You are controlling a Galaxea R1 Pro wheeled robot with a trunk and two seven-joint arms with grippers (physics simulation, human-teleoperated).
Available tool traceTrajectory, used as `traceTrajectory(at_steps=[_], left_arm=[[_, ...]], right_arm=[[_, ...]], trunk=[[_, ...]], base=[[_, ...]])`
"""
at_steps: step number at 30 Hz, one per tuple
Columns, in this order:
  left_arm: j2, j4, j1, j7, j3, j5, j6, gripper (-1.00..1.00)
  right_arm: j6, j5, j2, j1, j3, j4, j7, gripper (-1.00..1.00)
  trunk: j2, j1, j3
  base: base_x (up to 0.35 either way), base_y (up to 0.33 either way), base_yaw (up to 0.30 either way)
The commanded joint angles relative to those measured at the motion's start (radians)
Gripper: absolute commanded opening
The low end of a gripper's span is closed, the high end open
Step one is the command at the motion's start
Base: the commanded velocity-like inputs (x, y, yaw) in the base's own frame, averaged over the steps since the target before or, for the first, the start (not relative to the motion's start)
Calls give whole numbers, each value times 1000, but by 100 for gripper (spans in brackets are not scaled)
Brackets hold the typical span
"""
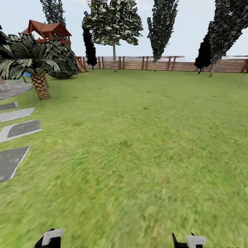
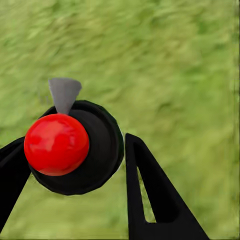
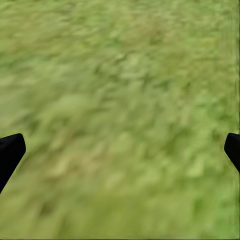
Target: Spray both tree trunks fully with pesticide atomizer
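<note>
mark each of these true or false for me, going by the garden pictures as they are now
1. The left gripper holds a black round object with a red ball and grey nozzle. True.
2. The right gripper is clamped on a bottle. False: its black fingertips stand wide apart over bare green grass.
3. Grey stepping stones lie at the lawn's left side in the head view. True.
4. A short palm with a scaly brown trunk stands at the far right. False: it stands at the left, near the stones.
5. A brown slatted wooden fence bounds the lawn's far edge. True.
</note>
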Motion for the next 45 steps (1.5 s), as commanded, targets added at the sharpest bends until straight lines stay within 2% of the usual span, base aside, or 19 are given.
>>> traceTrajectory(at_steps=[1, 30, 45], left_arm=[[0, 0, -1, 1, 1, 1, -3, -100], [0, 0, 0, 1, 1, 1, -3, -100], [0, 1, 0, 1, 1, 1, -3, -100]], right_arm=[[-3, 3, 0, -1, -2, 1, 0, 100], [-3, 3, 0, -1, -2, 1, 0, 100], [-3, 3, 0, -1, -2, 1, 0, 100]], trunk=[[0, 0, -1], [0, 0, -16], [0, 0, -24]], base=[[206, -220, -300], [231, -197, -300], [143, -242, -300]])
